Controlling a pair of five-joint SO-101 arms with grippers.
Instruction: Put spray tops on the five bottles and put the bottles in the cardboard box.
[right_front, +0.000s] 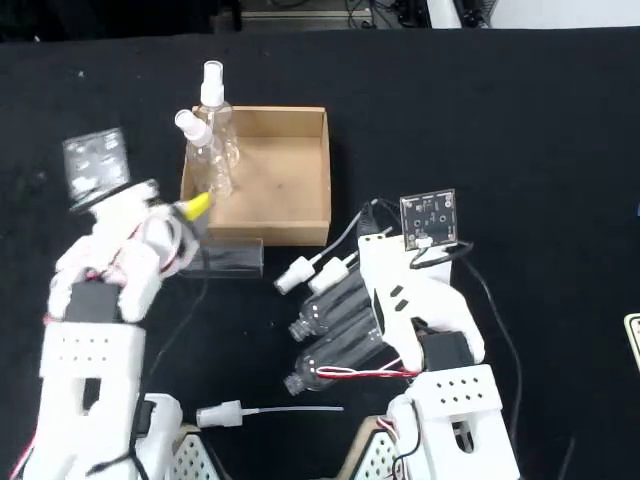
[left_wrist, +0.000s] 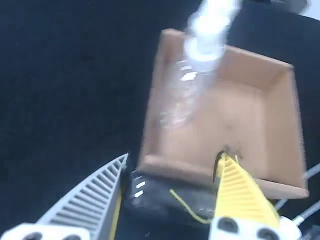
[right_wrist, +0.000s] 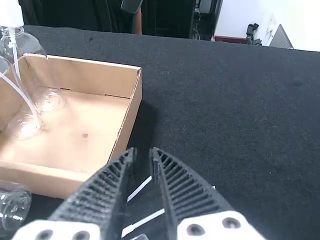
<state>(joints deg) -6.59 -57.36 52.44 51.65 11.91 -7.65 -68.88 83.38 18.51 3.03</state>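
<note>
The cardboard box (right_front: 285, 185) lies left of centre, with two capped clear bottles (right_front: 212, 130) upright in its left side. My left gripper (right_front: 190, 220) is at the box's near left corner. Its grey and yellow fingers (left_wrist: 240, 195) stand open around nothing, facing the box wall (left_wrist: 172, 160), with the blurred bottles (left_wrist: 195, 75) beyond. Two uncapped bottles (right_front: 335, 330) lie under my right arm. Two spray tops (right_front: 310, 272) lie beside them, and a third spray top (right_front: 222, 413) with a long tube lies near the front. My right gripper (right_wrist: 142, 151) is shut over white tubes (right_wrist: 142, 187), facing the box (right_wrist: 75, 130).
A clear bottle lies against the box's near wall, just by the left gripper. The black table (right_front: 500, 120) stretches bare to the right of the box. A pale object (right_front: 632, 335) sits at the right edge.
</note>
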